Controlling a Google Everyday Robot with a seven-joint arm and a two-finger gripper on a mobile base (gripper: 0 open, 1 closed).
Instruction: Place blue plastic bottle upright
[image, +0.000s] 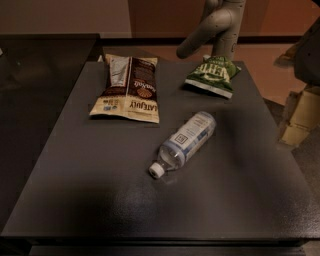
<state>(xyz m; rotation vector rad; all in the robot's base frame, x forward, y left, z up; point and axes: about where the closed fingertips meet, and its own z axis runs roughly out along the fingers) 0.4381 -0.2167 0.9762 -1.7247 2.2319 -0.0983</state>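
Observation:
The blue plastic bottle (186, 142) lies on its side near the middle of the dark table (100, 190). It is clear, with a pale blue-and-white label bearing a small dark square. Its white cap (156, 170) points toward the front left and its base toward the back right. Grey links of my arm (216, 25) show, at the top of the view behind the table's far edge. My gripper is open at the right edge of the view and nothing touches the bottle.
A brown-and-cream snack bag (128, 87) lies flat at the back left of the table. A green chip bag (214, 74) lies at the back right, just under the arm. The tan fingers of my open gripper show at the right.

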